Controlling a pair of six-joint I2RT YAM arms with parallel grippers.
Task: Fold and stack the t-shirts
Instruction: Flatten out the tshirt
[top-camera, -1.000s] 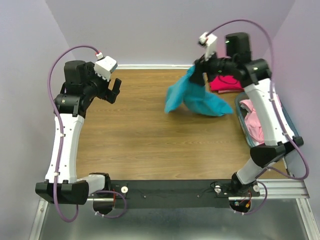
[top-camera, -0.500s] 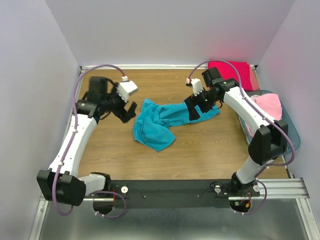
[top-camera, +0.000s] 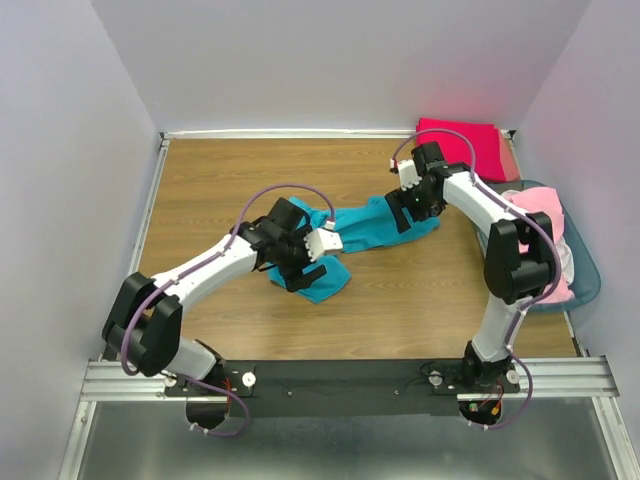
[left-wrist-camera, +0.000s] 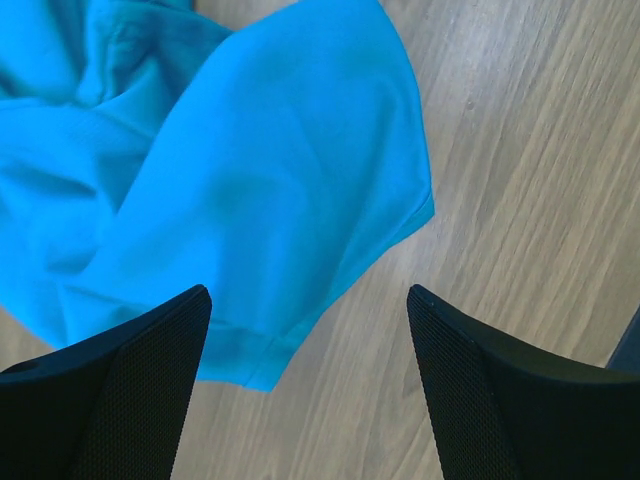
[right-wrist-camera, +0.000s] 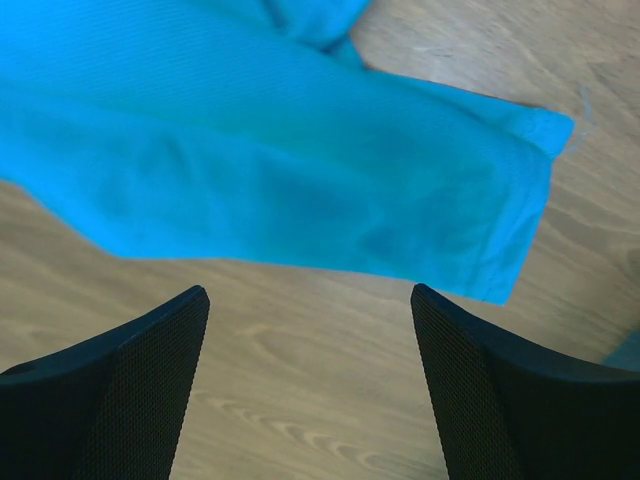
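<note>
A teal t-shirt (top-camera: 362, 221) lies crumpled across the middle of the wooden table. My left gripper (top-camera: 303, 272) is open and empty, low over the shirt's near left end. In the left wrist view the teal cloth (left-wrist-camera: 250, 150) fills the upper left, with its hem between the open fingers of my left gripper (left-wrist-camera: 305, 305). My right gripper (top-camera: 406, 214) is open and empty at the shirt's right end. In the right wrist view a teal sleeve (right-wrist-camera: 300, 180) lies just beyond my right gripper (right-wrist-camera: 305, 300), which is over bare wood. A folded crimson-pink shirt (top-camera: 462, 141) lies at the back right.
A blue-tinted plastic basket (top-camera: 591, 282) stands at the right edge with light pink shirts (top-camera: 537, 207) in it. Purple-grey walls close in the table on the left, back and right. The arm bases and a metal rail run along the near edge.
The teal shirt, earlier held up by my right gripper, now lies on the table, and that gripper is open. My left arm has swung in from the far left to the shirt's near end.
</note>
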